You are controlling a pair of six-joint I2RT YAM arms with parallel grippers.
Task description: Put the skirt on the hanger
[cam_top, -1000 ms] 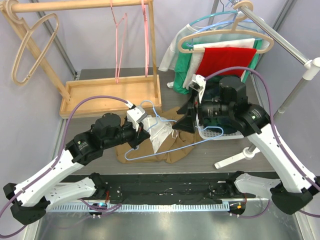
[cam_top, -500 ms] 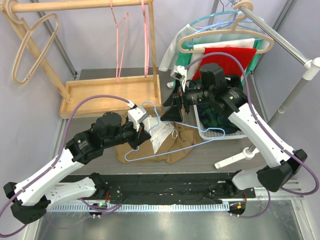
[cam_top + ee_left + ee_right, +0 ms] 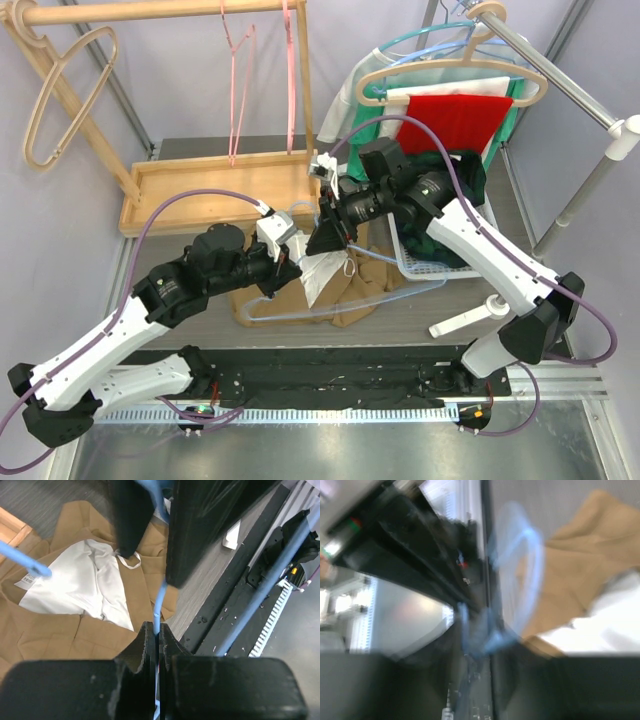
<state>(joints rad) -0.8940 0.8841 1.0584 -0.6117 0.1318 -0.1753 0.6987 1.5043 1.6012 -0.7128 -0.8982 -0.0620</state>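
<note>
The tan skirt point(image 3: 372, 290), its white lining turned out, lies crumpled on the table; it also takes up the left part of the left wrist view point(image 3: 60, 630). My left gripper point(image 3: 288, 265) is shut on the thin blue wire hanger point(image 3: 415, 262) just above the skirt, and the wire point(image 3: 160, 597) runs straight up out of its jaws point(image 3: 157, 630). My right gripper point(image 3: 328, 240) hovers close in front of the left one, with a fingertip on either side of the hanger wire. Its own view is blurred, with blue wire point(image 3: 530, 570) between the jaws point(image 3: 487, 635).
A wooden rack and tray point(image 3: 225, 185) with pink hangers point(image 3: 240, 70) stands back left. A metal rail point(image 3: 545, 70) with hung clothes point(image 3: 440, 115) is back right. A white basket point(image 3: 440, 262) of dark clothes sits beside the skirt.
My right arm has swung left from over the basket to the hanger beside my left gripper, and its jaws have narrowed. The left gripper has kept its grip and place.
</note>
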